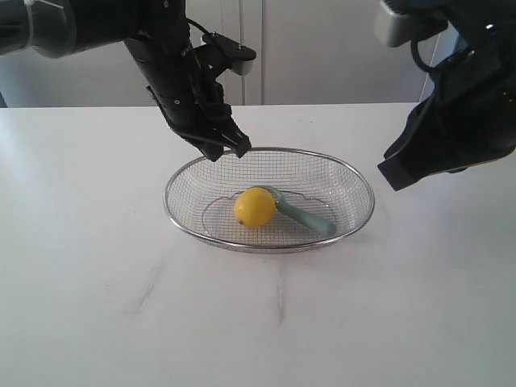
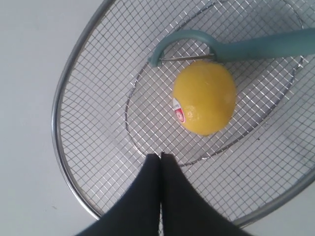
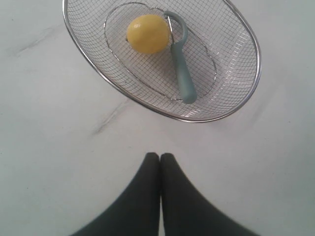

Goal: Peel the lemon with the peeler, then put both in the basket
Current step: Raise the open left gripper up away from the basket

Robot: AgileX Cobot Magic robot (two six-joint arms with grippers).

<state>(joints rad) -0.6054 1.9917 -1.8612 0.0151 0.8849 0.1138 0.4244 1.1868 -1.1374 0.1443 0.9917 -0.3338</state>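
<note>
The yellow lemon (image 1: 255, 207) lies in the middle of the wire mesh basket (image 1: 348, 174), with a small sticker on its skin in the left wrist view (image 2: 204, 97). The teal peeler (image 1: 302, 212) rests in the basket beside it, blade head against the lemon (image 2: 231, 47) (image 3: 178, 56). My left gripper (image 1: 239, 150) hangs shut and empty just above the basket's far left rim (image 2: 160, 155). My right gripper (image 3: 159, 156) is shut and empty, raised over the bare table to the right of the basket; its tips are visible in the exterior view.
The basket (image 3: 248, 42) stands on a white marbled table (image 1: 97, 266). A pale wall with panel seams runs behind the table's far edge (image 1: 322, 48). The right arm's dark body (image 1: 451, 137) hangs above the table's right side.
</note>
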